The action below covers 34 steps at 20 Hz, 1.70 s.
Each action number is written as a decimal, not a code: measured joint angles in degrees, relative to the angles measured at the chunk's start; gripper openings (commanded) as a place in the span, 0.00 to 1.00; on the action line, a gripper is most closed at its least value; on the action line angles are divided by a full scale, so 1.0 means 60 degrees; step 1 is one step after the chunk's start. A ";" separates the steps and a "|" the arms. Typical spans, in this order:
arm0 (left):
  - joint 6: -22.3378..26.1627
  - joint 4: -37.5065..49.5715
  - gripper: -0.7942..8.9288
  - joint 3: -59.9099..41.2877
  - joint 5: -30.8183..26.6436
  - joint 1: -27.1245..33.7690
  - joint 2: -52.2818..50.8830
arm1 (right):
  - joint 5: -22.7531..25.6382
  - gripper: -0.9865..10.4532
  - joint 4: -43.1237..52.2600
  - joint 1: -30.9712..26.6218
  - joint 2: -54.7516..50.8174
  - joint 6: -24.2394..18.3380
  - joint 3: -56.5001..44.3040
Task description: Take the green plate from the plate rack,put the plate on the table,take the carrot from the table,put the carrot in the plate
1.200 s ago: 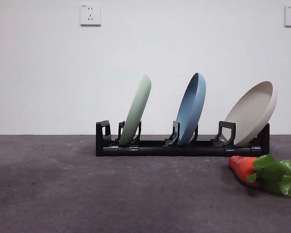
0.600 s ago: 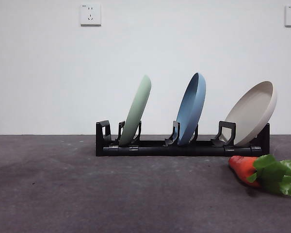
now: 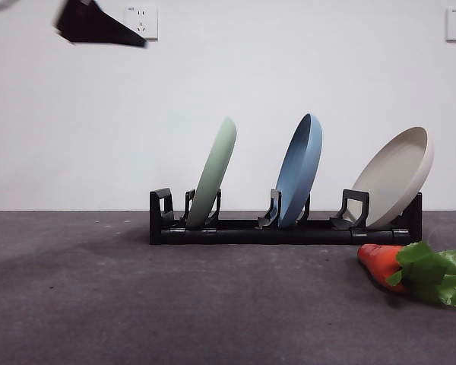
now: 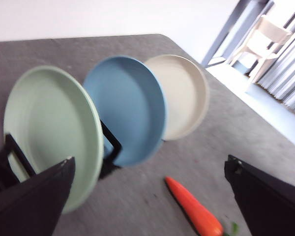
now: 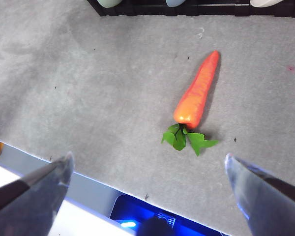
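The green plate stands tilted in the left slot of the black plate rack; it also shows in the left wrist view. The carrot lies on the table at the front right, leaves toward the camera, and shows in the right wrist view. My left gripper is open and empty, above and in front of the green plate; its black tip shows at the front view's upper left. My right gripper is open and empty, high above the table near the carrot.
A blue plate stands in the middle slot and a beige plate leans in the right slot. The table's near edge shows in the right wrist view. A chair stands beyond the table.
A black gripper tip has come into the front view at the upper left. The plates, rack and carrot have not moved.
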 measured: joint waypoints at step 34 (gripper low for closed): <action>0.0382 0.0681 0.07 0.2677 -0.2779 -0.1450 0.5111 | 0.0000 0.61 -0.0200 0.0000 0.0004 0.0106 0.0000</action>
